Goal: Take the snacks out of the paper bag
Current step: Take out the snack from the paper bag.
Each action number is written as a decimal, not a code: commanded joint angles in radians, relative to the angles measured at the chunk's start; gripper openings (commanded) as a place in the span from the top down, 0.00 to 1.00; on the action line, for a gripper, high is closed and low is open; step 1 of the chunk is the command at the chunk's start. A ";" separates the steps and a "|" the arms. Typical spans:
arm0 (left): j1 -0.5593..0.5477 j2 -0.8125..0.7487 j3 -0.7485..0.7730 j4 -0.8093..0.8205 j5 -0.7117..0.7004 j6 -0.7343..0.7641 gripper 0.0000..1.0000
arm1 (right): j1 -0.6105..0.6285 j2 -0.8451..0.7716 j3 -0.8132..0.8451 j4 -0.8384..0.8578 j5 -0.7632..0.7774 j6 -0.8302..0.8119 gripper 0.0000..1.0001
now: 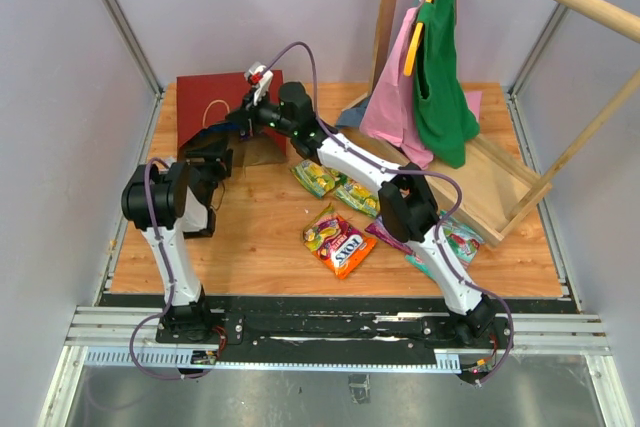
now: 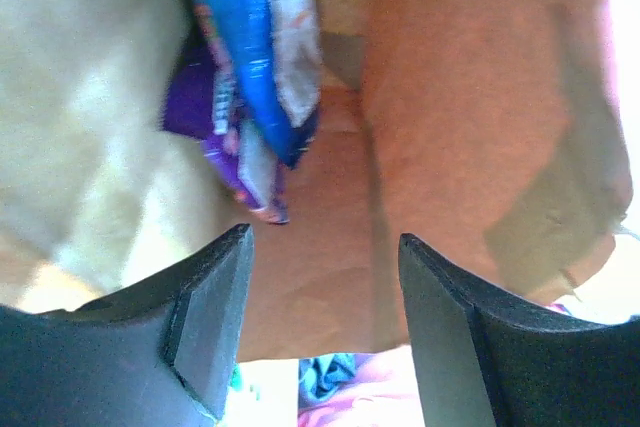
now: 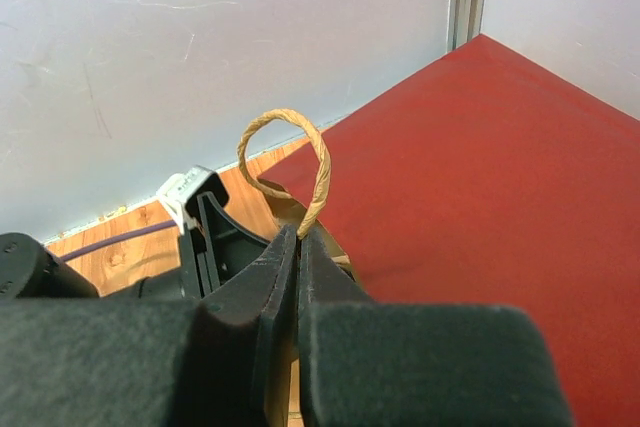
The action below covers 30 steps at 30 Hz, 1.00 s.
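The paper bag (image 1: 200, 92) lies on its side at the far left of the desk (image 1: 250, 247), dark red face up, mouth turned toward the arms. The right arm stretches all the way across to it, and the right claw (image 3: 298, 237) is pinched tight on the twine handle (image 3: 300, 157). The pale loop stands up just above the fingertips, with the bag's red panel right beside them.

The left claw (image 2: 325, 237) is at the bag's mouth, fingers spread wide with nothing between them and brown kraft paper all around. Just ahead of it, further into the bag, sit a blue packet (image 2: 250, 47) and a purple packet (image 2: 195, 117), overlapping, neither touched by the fingers.

Outside the bag, snacks are scattered across the desk. Two green packets (image 1: 315, 179) lie just off the bag's mouth, and an orange packet (image 1: 345, 250) sits nearer the arm bases. A green-and-red packet (image 1: 458, 242) lies farthest from the bag, beside the right arm.

Well away from the bag, on the opposite side of the desk, a pink garment (image 1: 395, 97) and a green garment (image 1: 440, 87) hang over a wooden frame (image 1: 500, 187).
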 commanded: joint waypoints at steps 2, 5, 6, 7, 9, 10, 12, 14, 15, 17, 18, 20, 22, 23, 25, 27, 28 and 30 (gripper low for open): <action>-0.021 -0.129 0.013 0.026 -0.052 0.105 0.40 | -0.003 -0.086 -0.012 0.055 -0.032 0.039 0.99; -0.059 -0.224 0.026 -0.179 -0.140 0.177 0.42 | -0.003 -0.090 -0.012 0.053 -0.039 0.053 0.99; -0.069 -0.246 0.034 -0.245 -0.164 0.198 0.43 | -0.003 -0.091 -0.014 0.053 -0.040 0.055 0.99; -0.077 -0.258 0.042 -0.293 -0.183 0.202 0.43 | -0.003 -0.093 -0.015 0.053 -0.041 0.058 0.99; -0.085 -0.255 0.053 -0.324 -0.194 0.184 0.44 | -0.004 -0.097 -0.018 0.056 -0.041 0.062 0.99; -0.085 -0.243 0.058 -0.322 -0.191 0.166 0.44 | -0.003 -0.097 -0.018 0.057 -0.041 0.066 0.99; -0.086 -0.208 0.063 -0.300 -0.180 0.129 0.45 | -0.004 -0.099 -0.017 0.058 -0.042 0.070 0.99; -0.090 -0.175 0.063 -0.277 -0.177 0.094 0.45 | -0.003 -0.099 -0.017 0.058 -0.042 0.073 0.99; -0.094 -0.160 0.062 -0.268 -0.179 0.080 0.45 | -0.004 -0.101 -0.017 0.058 -0.043 0.073 0.99; -0.107 -0.135 0.059 -0.258 -0.189 0.055 0.45 | -0.004 -0.101 -0.018 0.058 -0.043 0.072 0.99; -0.113 -0.123 0.059 -0.252 -0.196 0.044 0.45 | -0.003 -0.101 -0.018 0.058 -0.043 0.072 0.99; -0.123 -0.090 0.066 -0.233 -0.198 0.019 0.45 | -0.003 -0.100 -0.020 0.058 -0.043 0.072 0.99; -0.128 -0.055 0.094 -0.235 -0.185 0.003 0.46 | -0.004 -0.098 -0.022 0.060 -0.043 0.073 0.99; -0.131 -0.041 0.109 -0.236 -0.182 -0.002 0.46 | -0.005 -0.097 -0.022 0.061 -0.043 0.073 0.99; -0.140 -0.016 0.139 -0.253 -0.189 -0.014 0.46 | -0.005 -0.096 -0.024 0.062 -0.041 0.074 0.99; -0.148 -0.003 0.167 -0.300 -0.196 -0.025 0.46 | -0.006 -0.094 -0.024 0.065 -0.040 0.076 0.99; -0.152 0.003 0.175 -0.318 -0.203 -0.034 0.47 | -0.007 -0.092 -0.025 0.067 -0.039 0.078 0.99; -0.162 0.009 0.186 -0.354 -0.224 -0.056 0.47 | -0.009 -0.090 -0.024 0.072 -0.038 0.083 0.99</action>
